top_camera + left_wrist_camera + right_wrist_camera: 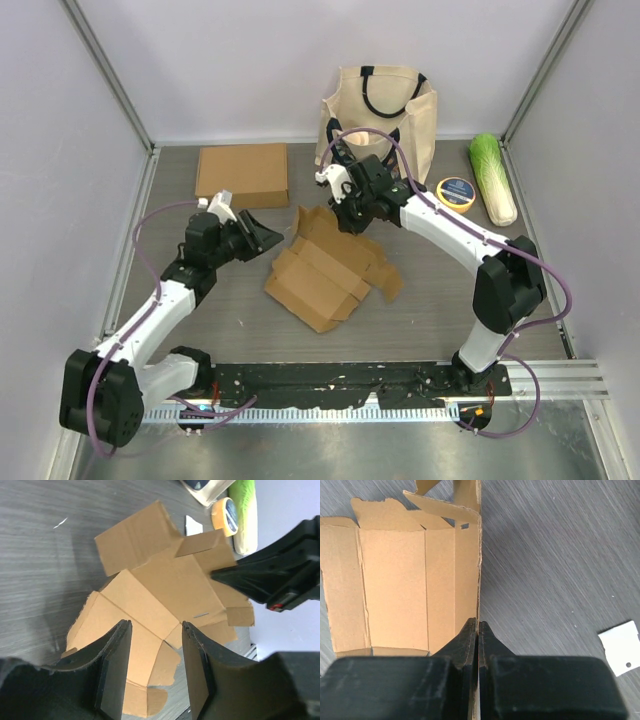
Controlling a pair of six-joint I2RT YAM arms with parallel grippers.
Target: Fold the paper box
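The paper box point(330, 270) is a brown cardboard blank lying mostly flat in the middle of the table, inner side up, with creased panels and loose flaps. My right gripper point(345, 215) is shut on the blank's far edge; in the right wrist view the fingertips point(478, 625) pinch a wall panel point(468, 570) that stands upright on its edge. My left gripper point(270, 235) is open and empty, just left of the blank. In the left wrist view its gripper point(156, 625) hovers over the blank point(165, 580), with the right gripper's black body point(280, 570) beyond.
A closed cardboard box point(242, 173) lies at the back left. A canvas tote bag point(380, 110) stands at the back, with a yellow tape roll point(456, 194) and a napa cabbage point(494, 178) to its right. A white paper scrap point(620, 647) lies near the right gripper.
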